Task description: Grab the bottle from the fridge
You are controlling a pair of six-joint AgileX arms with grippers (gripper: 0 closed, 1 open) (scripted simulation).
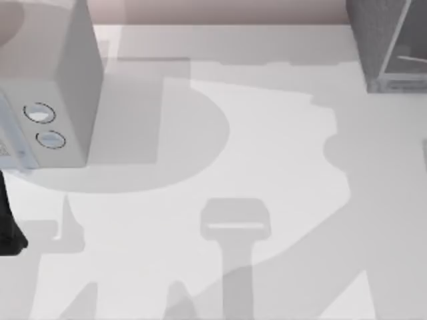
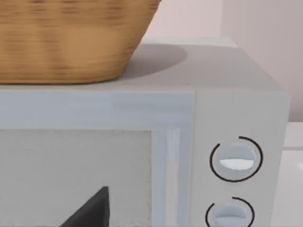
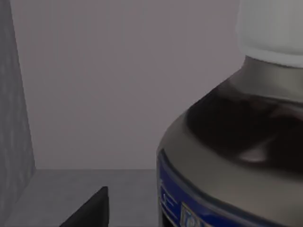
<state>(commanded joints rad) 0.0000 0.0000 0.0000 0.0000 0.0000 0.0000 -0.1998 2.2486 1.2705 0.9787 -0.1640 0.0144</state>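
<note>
The bottle point(image 3: 236, 156) looms close in the right wrist view, with a white cap, dark shoulders and a blue label band. It stands inside the fridge point(image 3: 118, 94), whose grey wall, back panel and floor surround it. A dark part of my right gripper point(image 3: 90, 210) sits low beside the bottle, apart from it. In the top view the fridge point(image 1: 383, 47) is the dark grey box at the back right corner. My left arm point(image 1: 10, 230) is parked at the far left edge, and its gripper point(image 2: 92, 210) faces the pale box's door.
A paler grey box with two round dials point(image 1: 50, 100) stands at the back left. On its top sits a wicker basket point(image 2: 71, 38). The white table point(image 1: 253, 167) stretches between this box and the fridge, crossed by arm shadows.
</note>
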